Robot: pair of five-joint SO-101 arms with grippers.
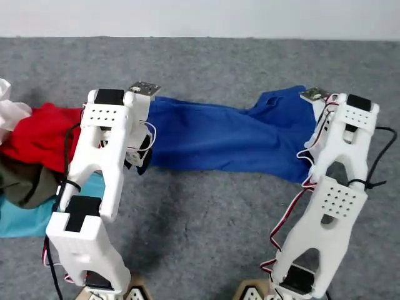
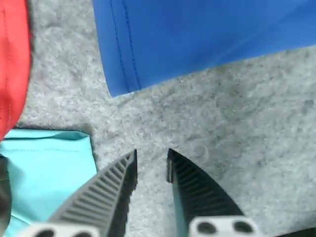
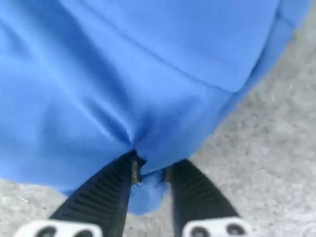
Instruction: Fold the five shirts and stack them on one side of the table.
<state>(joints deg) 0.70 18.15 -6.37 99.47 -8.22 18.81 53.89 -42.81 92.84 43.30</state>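
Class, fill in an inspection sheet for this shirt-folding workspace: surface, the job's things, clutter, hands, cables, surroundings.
Surface: grey, felt-like table top.
Job's things: blue shirt spread across the middle; red shirt, olive shirt, teal shirt and white shirt piled at one side.
Clutter: nothing seen.
Hands: left hand open above the table top, near the blue shirt's hem; right hand pinching the blue shirt's edge.
Cables: wires loop loosely along both arms.
Surroundings: white wall behind the table.

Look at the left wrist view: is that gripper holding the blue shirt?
No, the left gripper is open above the bare grey table, apart from the blue shirt.
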